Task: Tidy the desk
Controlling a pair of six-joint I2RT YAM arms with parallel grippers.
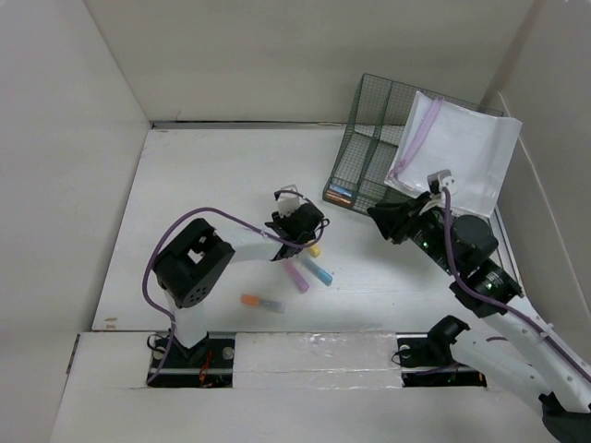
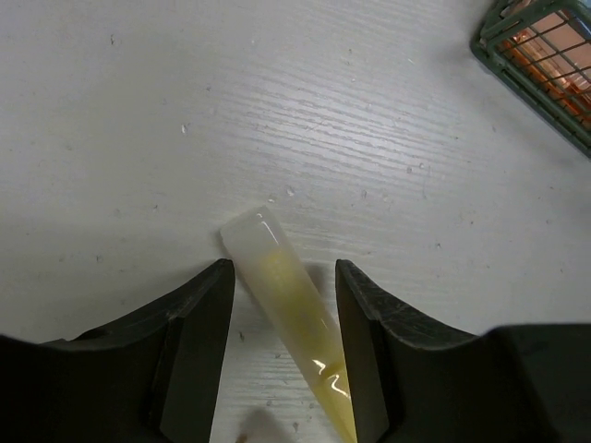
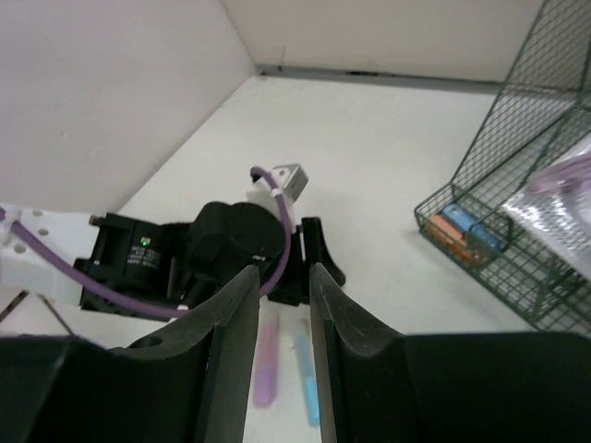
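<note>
Nearest the arm bases, an orange marker [image 1: 261,302] lies on the white tabletop [image 1: 212,175], which fills the walled space. A pink marker [image 1: 295,274] and a blue marker [image 1: 319,272] lie just beyond. The left pincer [image 2: 283,268] stands partly spread astride a yellow marker [image 2: 277,291], whose near end is cut off. The right pincer [image 3: 282,272] shows a narrow, empty gap. Farthest, a clear pouch [image 1: 457,152] covers much of the green mesh organizer [image 1: 365,157], whose contents are hard to make out.
</note>
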